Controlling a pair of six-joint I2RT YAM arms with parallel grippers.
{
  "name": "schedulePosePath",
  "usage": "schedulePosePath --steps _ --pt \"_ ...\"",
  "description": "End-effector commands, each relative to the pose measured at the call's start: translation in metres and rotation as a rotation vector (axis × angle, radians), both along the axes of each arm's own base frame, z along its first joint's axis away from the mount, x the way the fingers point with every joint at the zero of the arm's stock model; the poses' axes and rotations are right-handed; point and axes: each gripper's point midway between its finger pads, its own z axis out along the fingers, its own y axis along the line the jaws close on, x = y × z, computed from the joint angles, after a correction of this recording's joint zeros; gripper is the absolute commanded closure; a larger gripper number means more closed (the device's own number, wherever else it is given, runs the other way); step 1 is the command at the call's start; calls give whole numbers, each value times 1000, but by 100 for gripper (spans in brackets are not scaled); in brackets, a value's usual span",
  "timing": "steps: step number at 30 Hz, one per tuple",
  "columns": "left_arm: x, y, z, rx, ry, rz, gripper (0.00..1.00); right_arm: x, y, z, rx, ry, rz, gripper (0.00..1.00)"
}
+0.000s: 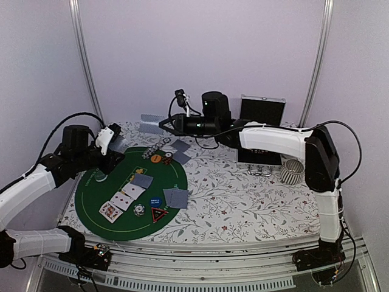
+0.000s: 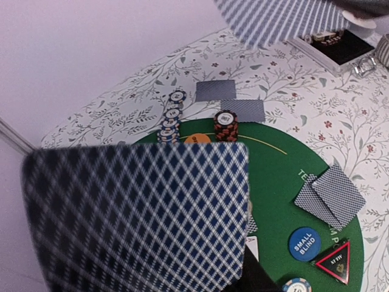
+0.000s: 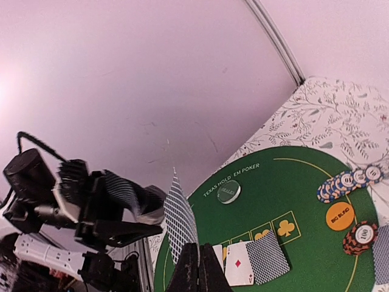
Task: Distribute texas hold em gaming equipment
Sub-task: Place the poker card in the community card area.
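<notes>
My right gripper (image 1: 163,125) reaches out over the back of the table and is shut on one grey-blue-backed card (image 1: 150,125). That card sticks out beyond its fingertips (image 3: 179,222). My left gripper (image 1: 114,141) hovers over the left rim of the green mat (image 1: 121,222), shut on a deck of cards (image 2: 140,213) whose back fills its wrist view. On the mat lie face-up cards (image 1: 121,201), a face-down pair (image 1: 176,198), a blue disc (image 1: 155,201), a triangular marker (image 1: 160,214), an orange disc (image 3: 340,215) and a row of chips (image 2: 170,121).
The open silver-and-black case (image 1: 261,112) stands at the back right, with a ribbed cup (image 1: 292,171) in front of it. Two face-down cards (image 1: 181,151) lie just off the mat's far edge. A green dealer button (image 3: 229,192) sits near the mat's lettering.
</notes>
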Motion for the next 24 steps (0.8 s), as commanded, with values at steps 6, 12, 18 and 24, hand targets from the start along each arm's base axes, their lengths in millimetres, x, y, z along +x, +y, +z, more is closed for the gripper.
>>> schedulePosePath --steps 6,12,18,24 --pt "10 21 21 -13 -89 104 64 39 59 -116 126 448 -134 99" --pt "9 18 23 -26 -89 86 64 52 75 -153 102 455 -260 98" --pt "8 18 24 -31 -92 84 64 62 89 -194 73 516 -299 98" --pt "8 17 25 -37 -94 76 64 57 91 -224 31 580 -300 98"
